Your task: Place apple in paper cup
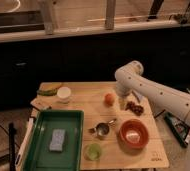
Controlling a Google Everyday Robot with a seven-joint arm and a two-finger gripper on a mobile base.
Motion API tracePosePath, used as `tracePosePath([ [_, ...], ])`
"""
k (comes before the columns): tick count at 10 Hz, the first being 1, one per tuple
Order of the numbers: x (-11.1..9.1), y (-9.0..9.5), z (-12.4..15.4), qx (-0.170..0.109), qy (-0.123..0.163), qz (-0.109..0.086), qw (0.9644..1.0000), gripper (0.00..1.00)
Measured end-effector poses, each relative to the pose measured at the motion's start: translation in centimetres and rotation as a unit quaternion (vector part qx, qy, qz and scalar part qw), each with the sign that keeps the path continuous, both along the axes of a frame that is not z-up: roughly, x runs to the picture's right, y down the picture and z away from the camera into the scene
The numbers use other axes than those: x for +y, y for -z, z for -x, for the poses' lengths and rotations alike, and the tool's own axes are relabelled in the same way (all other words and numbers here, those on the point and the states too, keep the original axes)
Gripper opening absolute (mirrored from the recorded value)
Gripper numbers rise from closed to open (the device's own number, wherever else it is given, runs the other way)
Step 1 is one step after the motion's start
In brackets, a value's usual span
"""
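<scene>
Orange-red apple (109, 99) lies near the table (88, 97)'s far edge, gripper (123, 103) just beside.

apple (109, 99): one
paper cup (64, 93): one
green cup (93, 150): one
metal measuring cup (103, 130): one
red bowl (134, 134): one
grape cluster (134, 107): one
green tray (70, 129): one
sponge (57, 140): one
yellow-green item (49, 89), perhaps a banana: one
gripper (123, 103): one, just beside the apple

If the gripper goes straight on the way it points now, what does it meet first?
Likely the wooden table, between the apple and the grapes; the gripper points down there. Depth is unclear, so perhaps the apple.
</scene>
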State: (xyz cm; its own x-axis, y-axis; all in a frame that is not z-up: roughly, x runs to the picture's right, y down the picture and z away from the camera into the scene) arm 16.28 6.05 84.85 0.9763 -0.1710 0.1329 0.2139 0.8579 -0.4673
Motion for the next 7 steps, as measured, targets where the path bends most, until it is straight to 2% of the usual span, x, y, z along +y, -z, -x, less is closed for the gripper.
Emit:
tracePosePath([
  [7,-0.4,-2.3,0.7,-0.027,0.03,0.001,0.9992,0.8],
])
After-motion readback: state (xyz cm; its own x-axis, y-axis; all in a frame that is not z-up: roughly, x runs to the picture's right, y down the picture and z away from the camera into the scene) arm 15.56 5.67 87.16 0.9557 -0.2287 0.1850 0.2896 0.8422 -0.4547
